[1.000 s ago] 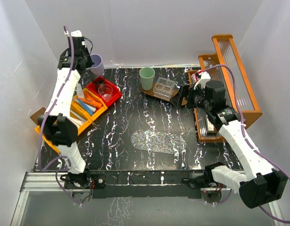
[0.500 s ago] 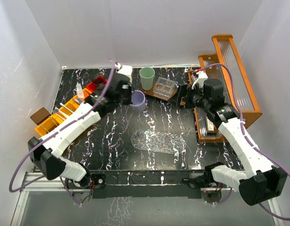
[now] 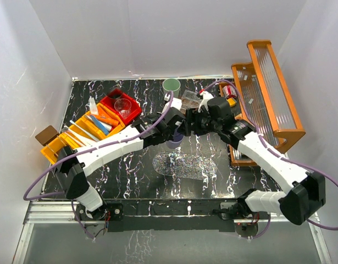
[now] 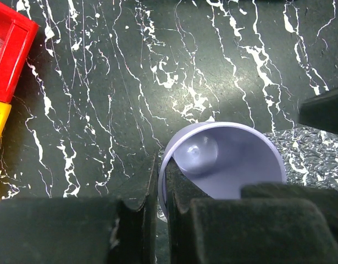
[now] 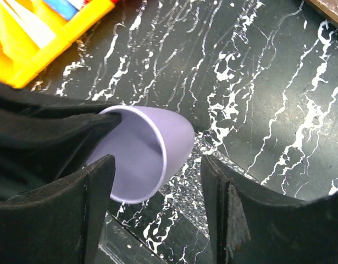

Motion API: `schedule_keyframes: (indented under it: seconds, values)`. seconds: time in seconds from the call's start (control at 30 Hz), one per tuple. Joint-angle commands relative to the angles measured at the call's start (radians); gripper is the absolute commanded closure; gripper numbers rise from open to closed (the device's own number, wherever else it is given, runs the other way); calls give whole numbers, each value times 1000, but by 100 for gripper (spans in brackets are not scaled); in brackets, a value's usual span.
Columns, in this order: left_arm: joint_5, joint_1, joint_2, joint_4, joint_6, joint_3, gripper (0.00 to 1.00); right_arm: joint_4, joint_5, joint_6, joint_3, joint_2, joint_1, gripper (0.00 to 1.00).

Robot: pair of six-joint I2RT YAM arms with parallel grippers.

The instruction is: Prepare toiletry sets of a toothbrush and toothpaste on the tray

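Seen from above, the lilac cup (image 3: 178, 137) is only partly covered by the left gripper (image 3: 172, 132) and right gripper (image 3: 188, 124) meeting over it. A good part of it shows, and what lies in the yellow bins (image 3: 109, 134) is too small to sort into brushes and tubes. In the left wrist view the cup's near side lies behind the dark fingers (image 4: 141, 220), and the picture's left edge cuts the red bin (image 4: 9, 55). In the right wrist view the cup's left flank is hidden by the left gripper, and whether the right fingers (image 5: 97, 192) touch the cup cannot be told.
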Motion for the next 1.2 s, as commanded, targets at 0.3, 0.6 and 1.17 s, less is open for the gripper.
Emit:
schedule_keyframes:
  seconds: [0.3, 0.6, 1.17]
  values:
    - [-62, -29, -23, -12, -47, 35, 100, -65, 268, 37, 120, 144, 109, 71]
    - [-29, -15, -162, 31, -56, -23, 40, -117, 394, 14, 149, 142, 49, 100]
    - [164, 213, -431, 71, -5, -201, 16, -161, 467, -66, 430, 445, -396, 100]
